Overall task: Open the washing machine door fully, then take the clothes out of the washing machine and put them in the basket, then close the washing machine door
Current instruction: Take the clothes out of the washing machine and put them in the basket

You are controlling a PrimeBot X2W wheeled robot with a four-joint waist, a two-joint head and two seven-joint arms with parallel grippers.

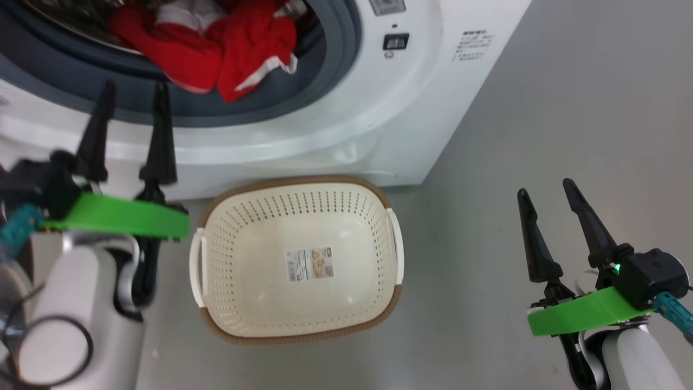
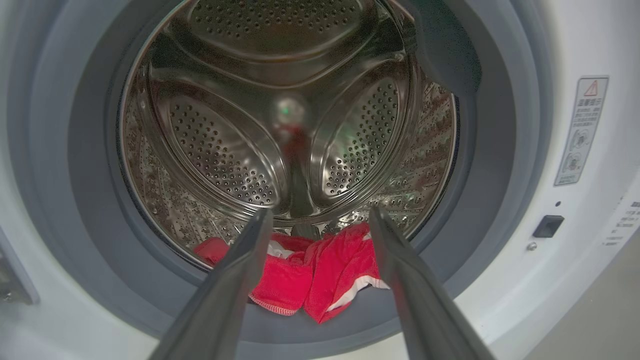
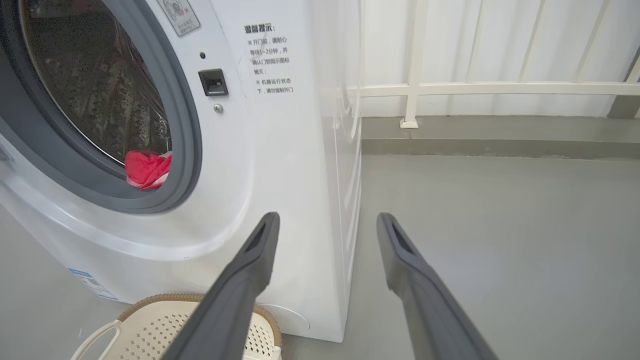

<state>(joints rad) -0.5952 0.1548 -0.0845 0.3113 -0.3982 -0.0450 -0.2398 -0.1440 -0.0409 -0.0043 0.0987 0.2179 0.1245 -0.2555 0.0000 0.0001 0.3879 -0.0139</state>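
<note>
Left wrist view has your left claw [image 2: 320, 214] wide open, empty, aimed at the red garment [image 2: 325, 280]: reach low over the grey rubber ring [image 2: 325, 336] and pinch the bunched fabric.

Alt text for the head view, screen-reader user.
Red clothes lie at the mouth of the open washing machine, spilling onto its grey rubber ring. A cream basket, empty but for a label, sits on the floor in front. The left gripper is open, facing the drum mouth; the right gripper is open, off to the right.
</note>
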